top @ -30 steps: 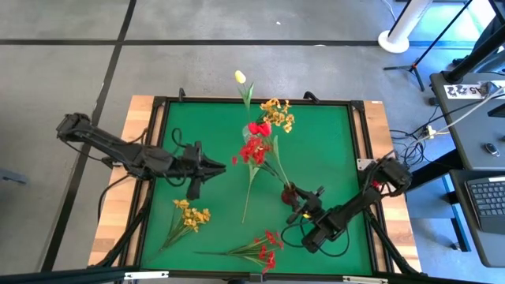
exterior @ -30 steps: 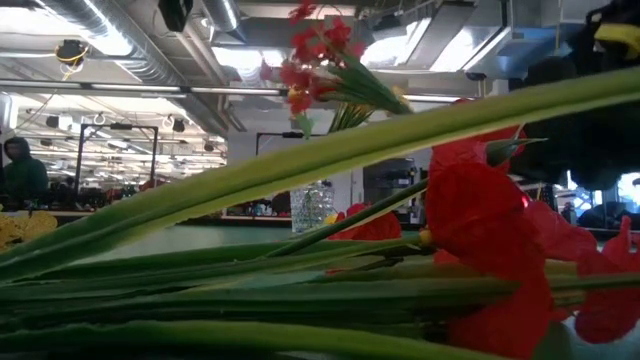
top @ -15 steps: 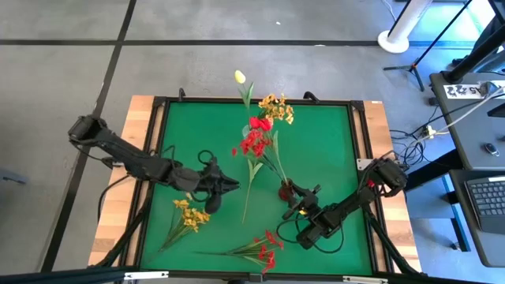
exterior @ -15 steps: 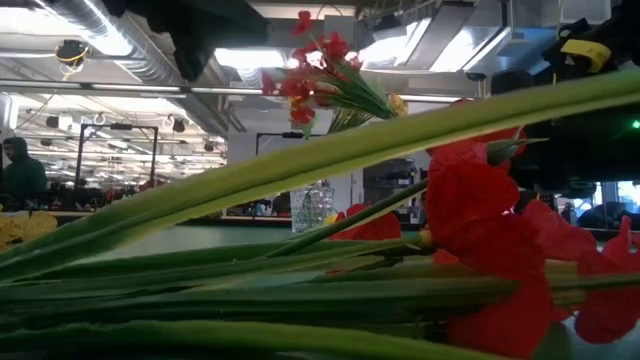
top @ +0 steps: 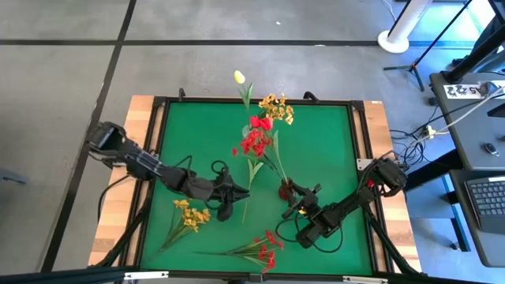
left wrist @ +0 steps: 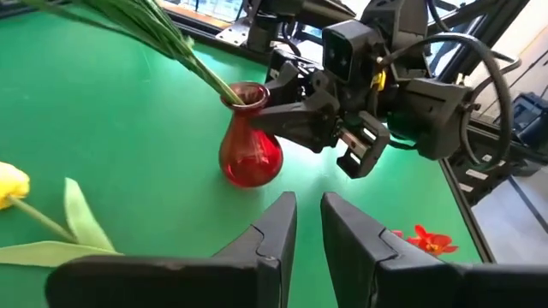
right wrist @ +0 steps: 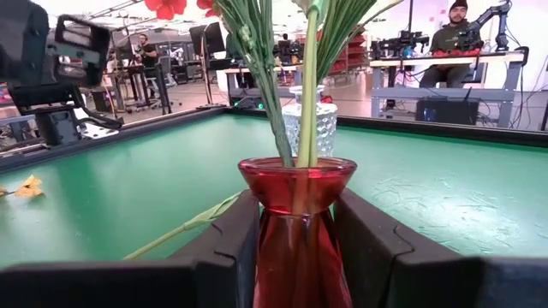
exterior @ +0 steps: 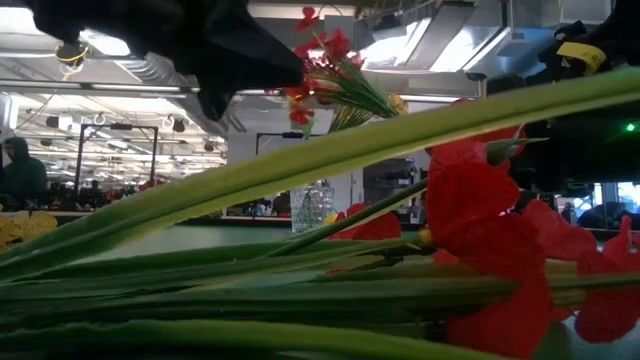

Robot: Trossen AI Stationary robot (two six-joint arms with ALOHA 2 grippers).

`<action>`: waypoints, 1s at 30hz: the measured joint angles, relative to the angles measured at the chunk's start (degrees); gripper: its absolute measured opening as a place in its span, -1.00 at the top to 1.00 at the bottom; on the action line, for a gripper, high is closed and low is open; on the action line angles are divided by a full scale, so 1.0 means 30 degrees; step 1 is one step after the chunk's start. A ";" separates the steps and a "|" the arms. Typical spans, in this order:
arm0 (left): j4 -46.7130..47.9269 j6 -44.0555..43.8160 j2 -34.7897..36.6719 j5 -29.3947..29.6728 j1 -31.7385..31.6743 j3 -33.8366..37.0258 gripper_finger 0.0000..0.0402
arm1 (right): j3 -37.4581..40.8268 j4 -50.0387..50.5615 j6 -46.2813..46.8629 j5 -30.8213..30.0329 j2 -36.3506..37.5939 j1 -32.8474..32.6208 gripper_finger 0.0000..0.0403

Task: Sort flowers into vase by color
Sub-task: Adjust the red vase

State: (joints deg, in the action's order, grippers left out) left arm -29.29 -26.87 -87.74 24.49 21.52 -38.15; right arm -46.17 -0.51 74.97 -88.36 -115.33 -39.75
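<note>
A red vase (top: 286, 189) with red flowers (top: 252, 143) stands by its base on the green mat, and my right gripper (top: 297, 199) is shut on it. Behind it a clear vase (right wrist: 306, 128) holds a yellow spray (top: 276, 110) and a yellow tulip (top: 239, 76). Another yellow tulip lies on the mat, head (left wrist: 10, 184) and stem (top: 247, 193). My left gripper (left wrist: 308, 224) hangs just left of that stem and points at the red vase; a narrow gap shows between its fingers, with nothing in it. A yellow spray (top: 189, 214) and a red spray (top: 264, 248) lie near the front. My right gripper pinches the red vase between its two fingers (right wrist: 224, 244), on the narrow part (right wrist: 298, 224) just below the flared rim. The fingers come level, slanting from the table's near right. The vase stands upright with its base on the mat.
The mat has a raised black frame (top: 252, 100) all round. The red spray's stems and blooms (exterior: 480, 230) lie right in front of the low camera and block most of that view. Bare mat lies at the far left (top: 197, 134) and the far right (top: 323, 142).
My left gripper has come down and gone toward the table's right and near edges, closing on the lying tulip stem and the red vase, and it has tipped further downward. The right gripper and the red vase have kept still.
</note>
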 joint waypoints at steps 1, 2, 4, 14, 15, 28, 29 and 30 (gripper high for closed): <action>-0.0480 0.0000 -0.0387 0.0000 0.0000 0.0000 0.73 | 0.0000 -0.0012 -0.0013 0.0002 0.0000 0.0000 0.40; -0.0956 0.0028 -0.0746 0.0007 -0.0014 0.0000 0.73 | 0.0000 -0.0017 -0.0036 0.0000 -0.0007 0.0007 0.40; -0.2133 0.0210 -0.1495 0.0286 -0.0072 0.0000 0.73 | 0.0000 -0.0017 -0.0068 0.0000 -0.0007 0.0000 0.40; -0.3994 0.0000 -0.3563 0.1581 -0.1698 -0.0007 0.73 | -0.0704 0.0274 -0.1541 -0.0007 -0.0058 -0.0007 0.40; -0.3990 0.0000 -0.3686 0.1570 -0.1943 -0.0007 0.73 | -0.0795 0.0319 -0.1686 -0.0015 -0.0072 -0.0007 0.40; -0.3988 0.1267 -0.6485 -0.0956 -0.3780 -0.3419 0.73 | -0.1137 0.0252 -0.2888 0.0064 -0.0080 -0.0007 0.40; -0.3937 0.1575 -0.6883 -0.0996 -0.3807 -0.3873 0.73 | -0.1137 0.0245 -0.2893 0.0084 -0.0081 -0.0007 0.40; -0.3841 0.1846 -0.7268 -0.1005 -0.3818 -0.4287 0.73 | -0.1144 0.0234 -0.2913 0.0101 -0.0080 -0.0007 0.40</action>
State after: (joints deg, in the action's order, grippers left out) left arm -40.82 -21.33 -109.55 21.47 10.07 -51.01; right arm -49.60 0.20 66.23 -88.05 -115.57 -39.77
